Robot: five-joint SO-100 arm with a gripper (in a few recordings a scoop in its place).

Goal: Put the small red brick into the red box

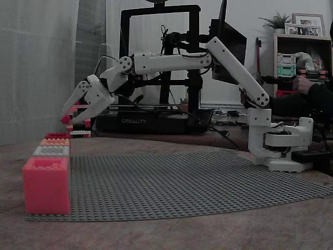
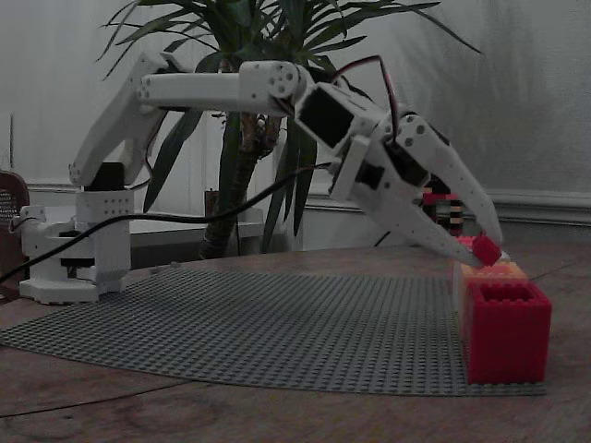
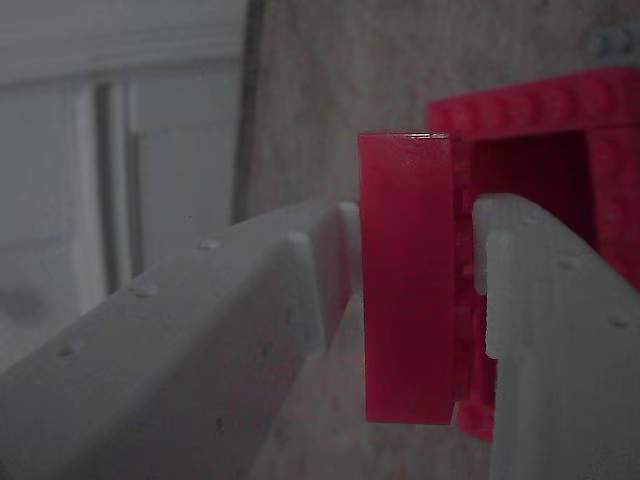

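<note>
The small red brick (image 3: 405, 280) lies level between my white fingers (image 3: 250, 300), and my gripper (image 1: 66, 120) is shut on it. In both fixed views the brick (image 2: 487, 249) hangs a little above the row of boxes. The red box (image 1: 57, 135) is the far end of that row in one fixed view and the nearest box (image 2: 506, 332) in the other. In the wrist view the red box (image 3: 540, 110) shows its dark opening just behind the brick.
A coral box (image 1: 46, 185), a white box (image 1: 51, 151) and an orange box (image 1: 54, 141) line the left edge of the grey baseplate (image 1: 197, 177). A 3D printer (image 1: 156, 120) and a small striped brick tower (image 2: 441, 208) stand behind.
</note>
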